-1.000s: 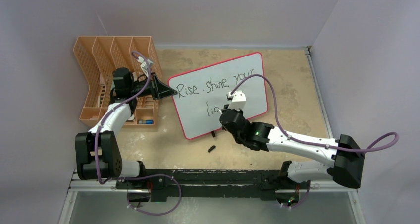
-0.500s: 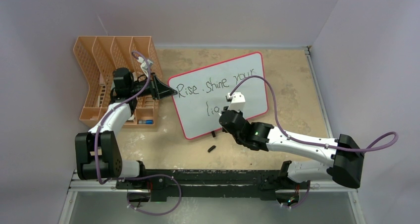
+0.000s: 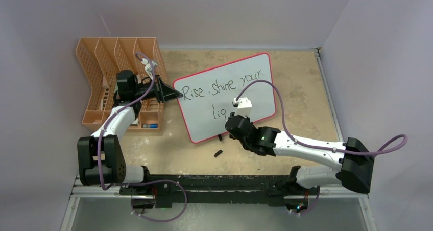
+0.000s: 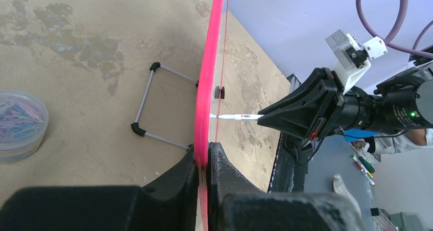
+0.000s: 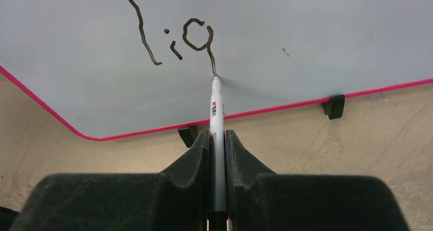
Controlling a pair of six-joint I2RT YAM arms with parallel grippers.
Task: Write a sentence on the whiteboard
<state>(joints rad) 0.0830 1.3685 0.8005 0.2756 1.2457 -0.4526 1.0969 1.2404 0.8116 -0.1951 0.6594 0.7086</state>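
Note:
The whiteboard [image 3: 250, 100], white with a pink rim, stands tilted on the table. Black lettering [image 3: 219, 84] reads "Rise . shine your", and a second line [image 3: 219, 112] below it reads "lig". My left gripper [image 3: 176, 94] is shut on the board's left edge; in the left wrist view the pink rim [image 4: 209, 88] is pinched between its jaws [image 4: 205, 152]. My right gripper [image 5: 217, 134] is shut on a white marker [image 5: 216, 111]. The marker's tip touches the board [image 5: 306, 31] at the bottom of the "g" tail [image 5: 210, 57].
An orange mesh file rack [image 3: 110, 62] stands behind the left arm. A black marker cap [image 3: 218, 153] lies on the table in front of the board. A clear tub of paper clips [image 4: 20, 121] and the board's wire stand [image 4: 153, 103] sit behind it.
My right gripper has slid a little toward the board's lower edge, drawing the round letter's tail into a "g". The left gripper and the board have not moved.

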